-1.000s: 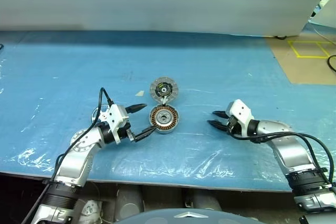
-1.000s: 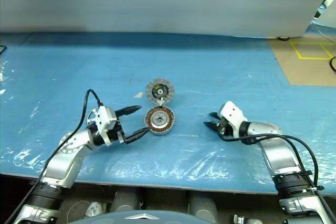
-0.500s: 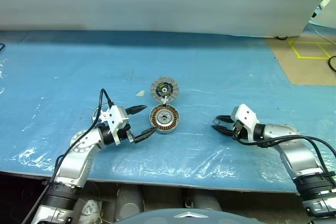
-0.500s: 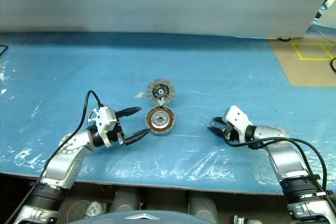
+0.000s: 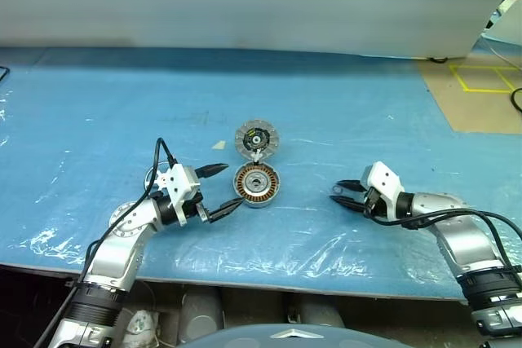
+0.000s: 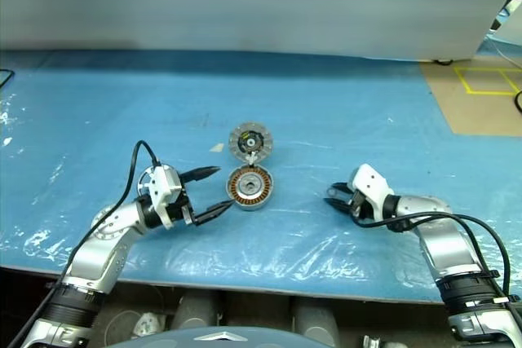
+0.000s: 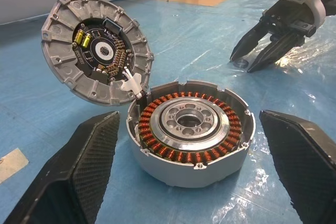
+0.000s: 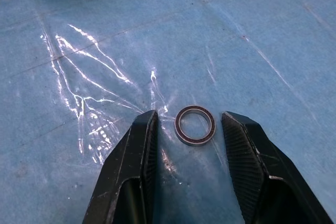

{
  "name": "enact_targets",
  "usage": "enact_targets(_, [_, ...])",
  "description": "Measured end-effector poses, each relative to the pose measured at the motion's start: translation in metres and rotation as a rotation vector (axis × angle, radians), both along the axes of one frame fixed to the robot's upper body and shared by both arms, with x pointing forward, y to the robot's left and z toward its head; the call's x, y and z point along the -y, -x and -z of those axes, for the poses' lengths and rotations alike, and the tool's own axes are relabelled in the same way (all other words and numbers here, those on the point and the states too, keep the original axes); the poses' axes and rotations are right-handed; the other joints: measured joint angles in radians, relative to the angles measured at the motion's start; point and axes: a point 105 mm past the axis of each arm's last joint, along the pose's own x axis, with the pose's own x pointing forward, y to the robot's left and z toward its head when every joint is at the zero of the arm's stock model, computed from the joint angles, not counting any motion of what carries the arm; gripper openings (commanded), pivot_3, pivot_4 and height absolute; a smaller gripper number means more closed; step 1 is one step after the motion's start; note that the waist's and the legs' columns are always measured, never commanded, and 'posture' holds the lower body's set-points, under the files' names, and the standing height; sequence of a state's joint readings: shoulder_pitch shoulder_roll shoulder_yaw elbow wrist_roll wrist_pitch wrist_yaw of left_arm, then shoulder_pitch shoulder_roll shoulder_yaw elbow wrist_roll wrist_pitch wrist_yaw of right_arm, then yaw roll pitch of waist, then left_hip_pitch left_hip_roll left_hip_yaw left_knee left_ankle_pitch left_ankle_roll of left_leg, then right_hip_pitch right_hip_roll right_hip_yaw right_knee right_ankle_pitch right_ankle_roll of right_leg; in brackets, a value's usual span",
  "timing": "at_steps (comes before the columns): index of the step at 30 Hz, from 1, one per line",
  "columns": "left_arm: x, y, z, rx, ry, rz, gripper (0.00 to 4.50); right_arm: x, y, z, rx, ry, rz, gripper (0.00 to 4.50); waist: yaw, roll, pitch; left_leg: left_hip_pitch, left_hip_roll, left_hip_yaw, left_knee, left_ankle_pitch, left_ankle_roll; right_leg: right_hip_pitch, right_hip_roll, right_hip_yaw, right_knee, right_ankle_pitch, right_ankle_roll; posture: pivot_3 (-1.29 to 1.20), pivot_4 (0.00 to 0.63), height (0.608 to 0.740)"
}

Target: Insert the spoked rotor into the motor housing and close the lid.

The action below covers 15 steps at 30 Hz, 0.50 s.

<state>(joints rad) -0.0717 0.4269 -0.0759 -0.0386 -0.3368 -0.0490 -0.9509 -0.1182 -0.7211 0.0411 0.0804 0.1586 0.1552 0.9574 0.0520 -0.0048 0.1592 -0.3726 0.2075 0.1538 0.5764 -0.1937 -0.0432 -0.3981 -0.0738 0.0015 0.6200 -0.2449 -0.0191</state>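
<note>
The motor housing (image 5: 256,184) sits mid-table, with copper windings around a silver hub (image 7: 185,121). Its lid (image 5: 256,138) stands tilted open at the housing's far edge, circuit face (image 7: 97,51) showing. My left gripper (image 5: 232,184) is open at the housing's left side, with its fingers (image 7: 89,156) apart from the drum. A thin silver rim (image 5: 149,175) peeks out behind my left wrist; I cannot tell if it is the spoked rotor. To the right of the housing my right gripper (image 5: 337,193) is open low over the table, with a small loose ring (image 8: 195,125) between its fingers.
The blue table (image 5: 367,112) is covered in crinkled clear film. A small beige scrap (image 5: 217,144) lies left of the lid. The table's front edge (image 5: 261,276) runs close below both arms. A brown patch of the table top with yellow tape (image 5: 481,79) lies at the far right.
</note>
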Motion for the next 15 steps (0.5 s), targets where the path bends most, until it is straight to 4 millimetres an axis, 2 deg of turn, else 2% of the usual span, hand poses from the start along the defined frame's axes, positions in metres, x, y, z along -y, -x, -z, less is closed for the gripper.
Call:
enact_targets(9, [-0.0001,0.0000,0.0002,0.000,-0.003,0.000,4.50,0.0052,-0.0009,0.0000,-0.001,0.004,0.015,1.98,0.002,0.000,0.000,0.000,0.000,0.000,0.000,0.000,0.000,0.001,0.000,0.000,0.000,0.000,0.000,0.00,0.150,0.740])
enact_targets(12, [-0.0001,-0.0001,0.0002,0.000,-0.003,-0.001,4.50,0.0052,-0.0009,0.0001,-0.003,0.003,0.016,1.38,0.002,0.000,0.000,0.000,0.000,0.000,0.000,0.000,0.000,0.001,0.000,0.000,-0.001,0.000,0.000,0.00,0.150,0.740])
enact_targets(14, [-0.0002,-0.0001,0.0001,0.001,-0.003,-0.001,4.50,0.0052,-0.0011,-0.0001,-0.002,0.003,0.016,0.74,0.001,0.000,0.000,0.000,0.000,0.000,-0.001,0.000,0.000,0.001,0.000,0.000,-0.001,0.000,0.000,0.00,0.150,0.740])
enact_targets(15, [-0.0002,-0.0001,-0.0001,0.004,-0.004,-0.001,4.50,0.0052,-0.0012,-0.0001,-0.003,0.003,0.015,0.66,0.001,0.000,0.000,0.001,0.000,0.000,-0.001,0.000,0.000,0.001,0.000,0.000,-0.001,0.000,0.000,0.00,0.150,0.740])
